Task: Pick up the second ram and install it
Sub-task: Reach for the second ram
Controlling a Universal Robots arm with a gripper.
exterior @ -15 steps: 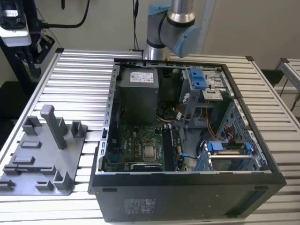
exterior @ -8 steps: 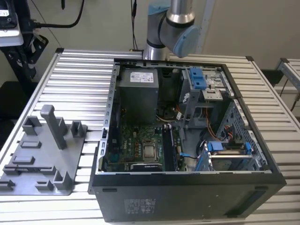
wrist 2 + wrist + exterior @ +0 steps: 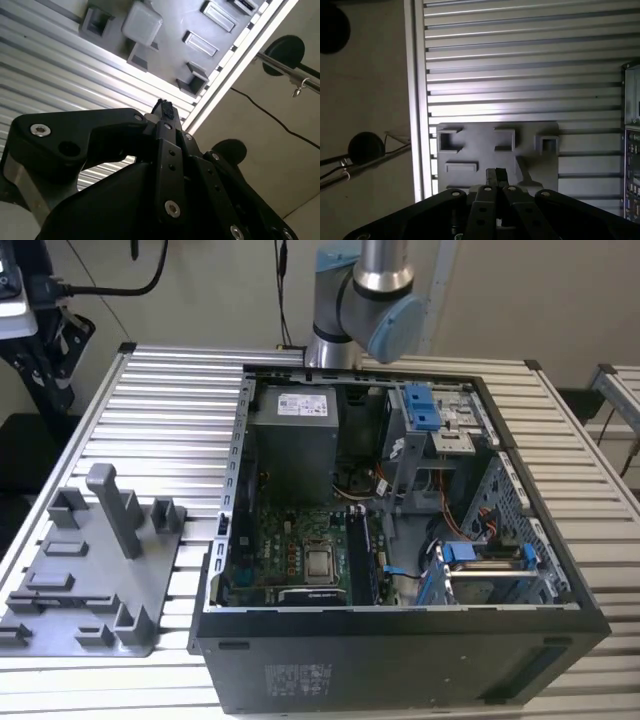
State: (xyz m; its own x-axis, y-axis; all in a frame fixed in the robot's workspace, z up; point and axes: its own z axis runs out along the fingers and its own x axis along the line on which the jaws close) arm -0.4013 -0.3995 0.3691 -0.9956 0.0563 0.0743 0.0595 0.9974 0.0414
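Note:
In both wrist views my gripper (image 3: pixel 495 175) (image 3: pixel 164 107) hangs high above the grey fixture tray (image 3: pixel 470 137) (image 3: pixel 170 25), close to the table's edge. Its black fingertips are pressed together, shut, and nothing shows between them. The second ram is in view in the exterior view. In the exterior view the tray (image 3: pixel 60 585) lies at the left, a long dark stick lying across its near holders. The open computer case (image 3: pixel 400 530) stands beside it, with the motherboard (image 3: pixel 290 550) and long black memory slots (image 3: pixel 360 555) inside. The arm's (image 3: pixel 365 295) lower joints stand behind the case.
The case and tray rest on a ribbed aluminium table (image 3: pixel 170 430). A tall grey post (image 3: pixel 112 508) rises from the tray. Inside the case sit a grey power-supply box (image 3: pixel 295 440) and blue drive brackets (image 3: pixel 420 405). Dark stands and cables lie on the floor beyond the table edge (image 3: pixel 365 147).

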